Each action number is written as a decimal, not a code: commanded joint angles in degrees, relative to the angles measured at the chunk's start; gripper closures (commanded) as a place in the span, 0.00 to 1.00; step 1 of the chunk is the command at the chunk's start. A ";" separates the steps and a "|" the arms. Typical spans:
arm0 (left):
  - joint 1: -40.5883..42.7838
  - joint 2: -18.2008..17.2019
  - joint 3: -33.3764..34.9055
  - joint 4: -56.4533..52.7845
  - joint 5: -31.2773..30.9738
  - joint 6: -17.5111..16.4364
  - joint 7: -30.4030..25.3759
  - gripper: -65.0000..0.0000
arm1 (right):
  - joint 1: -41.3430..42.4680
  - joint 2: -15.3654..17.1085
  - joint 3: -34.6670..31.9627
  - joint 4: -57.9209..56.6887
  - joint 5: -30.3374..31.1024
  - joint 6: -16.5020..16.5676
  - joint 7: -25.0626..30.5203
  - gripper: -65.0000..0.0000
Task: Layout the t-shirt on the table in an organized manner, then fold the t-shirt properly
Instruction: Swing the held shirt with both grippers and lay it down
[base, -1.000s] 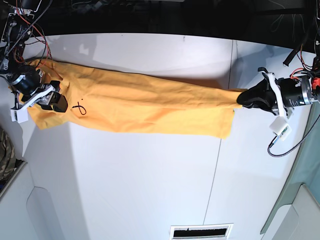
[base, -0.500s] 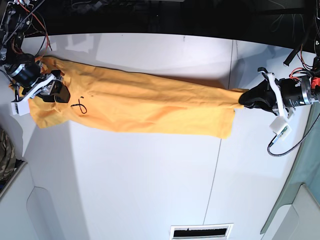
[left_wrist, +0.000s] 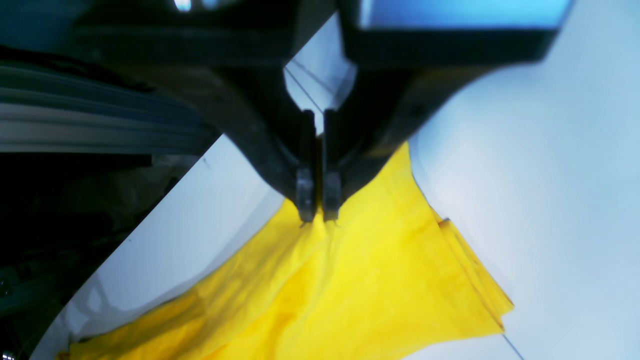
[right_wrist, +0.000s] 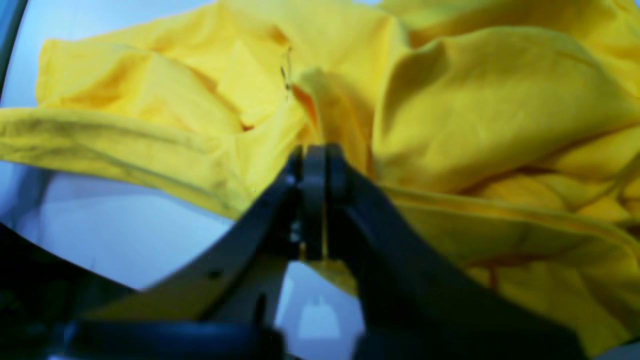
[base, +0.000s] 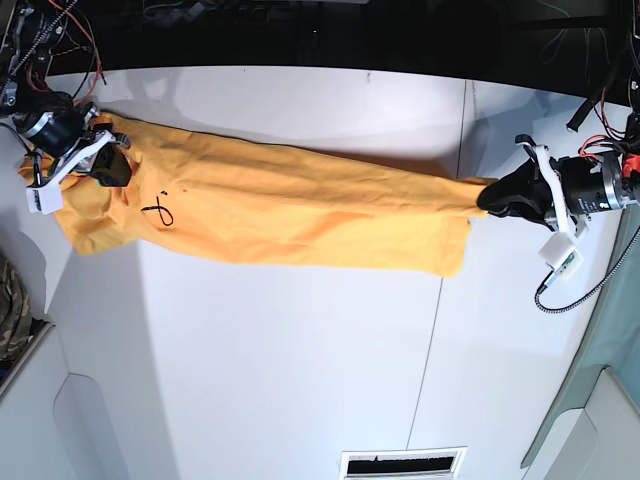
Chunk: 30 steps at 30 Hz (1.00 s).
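Note:
The orange-yellow t-shirt (base: 290, 210) lies stretched in a long band across the far half of the white table (base: 280, 360), a small black line print (base: 158, 212) near its left end. At the right end my left gripper (base: 485, 196) is shut on a corner of the cloth; the left wrist view shows its fingertips (left_wrist: 305, 192) pinching the t-shirt (left_wrist: 350, 290). At the left end my right gripper (base: 105, 165) sits on the bunched fabric. In the right wrist view the right gripper (right_wrist: 314, 160) is shut with a fold of the t-shirt (right_wrist: 490, 110) nipped between the jaws.
A camouflage cloth (base: 10, 310) hangs at the left edge. A thin seam (base: 440, 300) crosses the tabletop, a vent slot (base: 402, 463) sits at the near edge, and a teal cloth (base: 610, 340) hangs at the right. The far table edge lies just behind the shirt.
My right gripper has moved toward the far left corner of the shirt and closed on the fabric. The left gripper has stayed put, still holding the right end.

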 joint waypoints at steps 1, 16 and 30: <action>-0.46 -1.09 -0.68 0.68 -1.14 -0.30 -1.44 1.00 | 0.44 0.79 0.28 1.05 0.87 0.37 1.84 1.00; 2.14 -1.14 -17.00 14.99 -6.38 -0.30 -2.95 1.00 | -6.78 1.01 9.94 18.71 6.60 0.81 3.28 1.00; -25.97 0.07 1.09 -11.65 12.28 -0.30 -18.36 1.00 | 34.14 8.31 -5.44 -7.89 -12.61 0.15 15.67 1.00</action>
